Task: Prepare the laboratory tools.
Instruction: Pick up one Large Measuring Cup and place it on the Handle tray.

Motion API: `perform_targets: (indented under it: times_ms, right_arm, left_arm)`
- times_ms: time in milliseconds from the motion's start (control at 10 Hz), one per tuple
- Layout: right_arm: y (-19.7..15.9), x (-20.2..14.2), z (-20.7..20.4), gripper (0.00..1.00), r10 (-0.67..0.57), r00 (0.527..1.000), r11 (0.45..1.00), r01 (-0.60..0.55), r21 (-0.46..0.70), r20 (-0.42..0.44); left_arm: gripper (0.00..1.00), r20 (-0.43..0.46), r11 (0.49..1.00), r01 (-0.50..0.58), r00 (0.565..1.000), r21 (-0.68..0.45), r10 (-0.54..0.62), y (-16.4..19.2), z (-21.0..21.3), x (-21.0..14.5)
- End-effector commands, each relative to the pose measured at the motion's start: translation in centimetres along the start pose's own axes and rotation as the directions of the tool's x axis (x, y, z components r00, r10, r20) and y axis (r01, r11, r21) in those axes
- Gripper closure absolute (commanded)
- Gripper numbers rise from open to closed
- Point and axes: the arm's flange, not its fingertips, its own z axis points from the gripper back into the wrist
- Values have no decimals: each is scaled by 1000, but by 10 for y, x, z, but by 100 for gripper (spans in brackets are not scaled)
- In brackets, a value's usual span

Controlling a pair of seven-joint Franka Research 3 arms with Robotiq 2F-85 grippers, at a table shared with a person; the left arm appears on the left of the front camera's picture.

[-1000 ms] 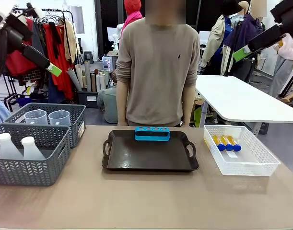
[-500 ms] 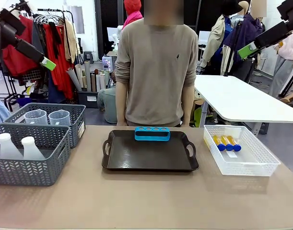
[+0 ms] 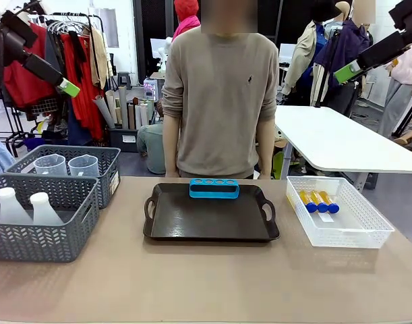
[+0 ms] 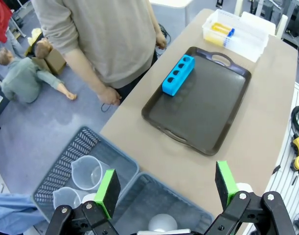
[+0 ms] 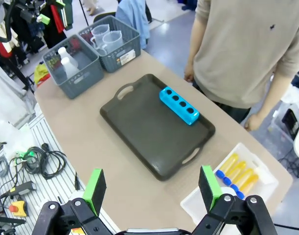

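Spread wide, gripping nothing, high over the desk [image 3: 206, 283]: left fingers [image 4: 108, 192], right fingers [image 5: 95, 190]. At the black tray's [image 3: 212, 226] far edge, blue four-hole rack [image 3: 214, 188] (holes up). In the white basket [image 3: 367, 226], amber tubes [image 3: 318, 200]; in grey baskets [image 3: 30, 243], measuring beakers [image 3: 67, 165], white bottles [image 3: 27, 208].

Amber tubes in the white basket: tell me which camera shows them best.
The right wrist view. It looks down on the amber tubes, lying side by side with blue caps distinct. The front view shows them foreshortened inside the white basket; the left wrist view shows them small and far off.
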Motion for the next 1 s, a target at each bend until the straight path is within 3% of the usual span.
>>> perform_targets:
  times_ms: [0,900]
  right_arm:
    - [0,0,1,0,0,1000,1000,0,0,3]
    - [0,0,1,0,0,1000,1000,0,0,3]
  left_arm:
    - [0,1,1000,0,1000,-4,0,0,0,-1]
    - [0,1,1000,0,1000,-4,0,0,0,-1]
